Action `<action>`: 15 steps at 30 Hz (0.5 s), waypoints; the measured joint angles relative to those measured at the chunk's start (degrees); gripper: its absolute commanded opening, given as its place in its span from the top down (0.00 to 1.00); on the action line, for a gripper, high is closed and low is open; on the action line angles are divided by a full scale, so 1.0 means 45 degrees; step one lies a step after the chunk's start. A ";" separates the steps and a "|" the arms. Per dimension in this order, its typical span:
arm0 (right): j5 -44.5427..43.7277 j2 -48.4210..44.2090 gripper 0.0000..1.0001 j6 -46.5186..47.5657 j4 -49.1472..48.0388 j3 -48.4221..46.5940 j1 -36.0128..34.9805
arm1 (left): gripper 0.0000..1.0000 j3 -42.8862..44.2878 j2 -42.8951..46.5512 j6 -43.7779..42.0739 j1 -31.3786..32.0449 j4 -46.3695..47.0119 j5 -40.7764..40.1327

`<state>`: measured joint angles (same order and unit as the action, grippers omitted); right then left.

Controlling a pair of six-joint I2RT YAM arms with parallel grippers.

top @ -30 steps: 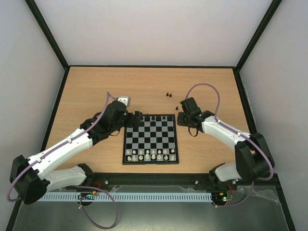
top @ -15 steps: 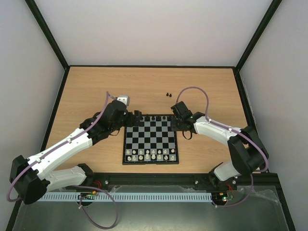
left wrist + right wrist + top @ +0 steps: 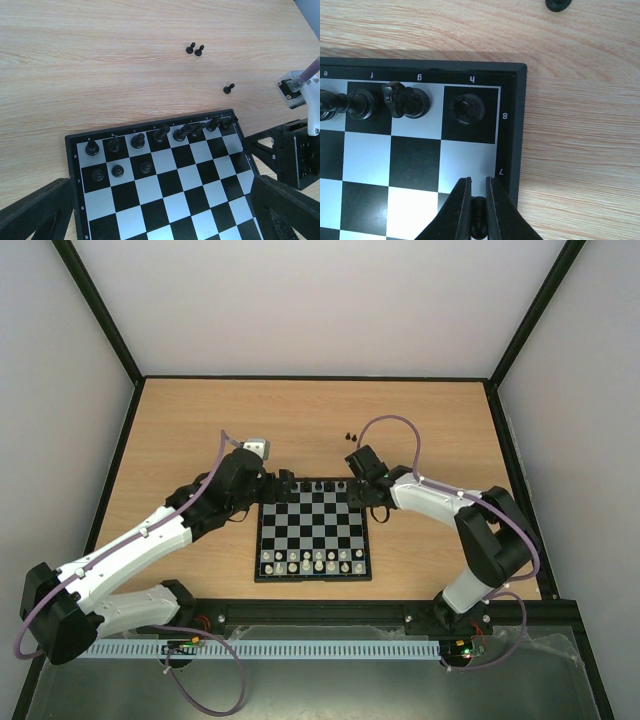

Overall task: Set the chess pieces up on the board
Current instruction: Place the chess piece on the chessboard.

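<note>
**A:** Right gripper [image 3: 479, 182] status?

**B:** Clamped on one black piece [image 3: 478, 224]. It sits between the fingertips, just inside the board [image 3: 512, 130] edge by the 7 mark, one square from the corner rook [image 3: 465, 109].

**A:** Left gripper [image 3: 162, 182]?

**B:** Jaws spread wide, nothing in them, at the board's far-left corner. Three loose pawns [image 3: 228, 89] lie on the table beyond the board's far edge.

**A:** Anything unclear?

**B:** The held piece is cut off at the frame bottom with fingers on both sides, so I can't tell its type or whether it touches the board.
</note>
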<state>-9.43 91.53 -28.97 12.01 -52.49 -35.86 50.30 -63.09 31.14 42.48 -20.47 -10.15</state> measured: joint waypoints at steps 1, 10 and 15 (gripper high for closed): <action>0.0000 0.0083 0.96 0.0000 -0.0019 -0.0034 -0.0024 | 0.01 0.0000 0.0000 0.0000 0.0000 0.0000 0.0000; -0.0019 0.0738 0.95 0.0000 -0.0155 -0.0238 -0.0126 | 0.01 0.0000 -0.0029 -0.0005 0.0000 0.0015 -0.0005; -0.0053 0.0981 0.95 0.0000 -0.0330 -0.0457 -0.0131 | 0.01 0.0000 -0.0141 -0.0005 -0.0005 0.0097 -0.0005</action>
<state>-9.67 95.94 -28.97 10.52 -54.54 -36.45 50.30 -63.72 31.11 42.46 -20.03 -10.17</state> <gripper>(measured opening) 0.072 0.990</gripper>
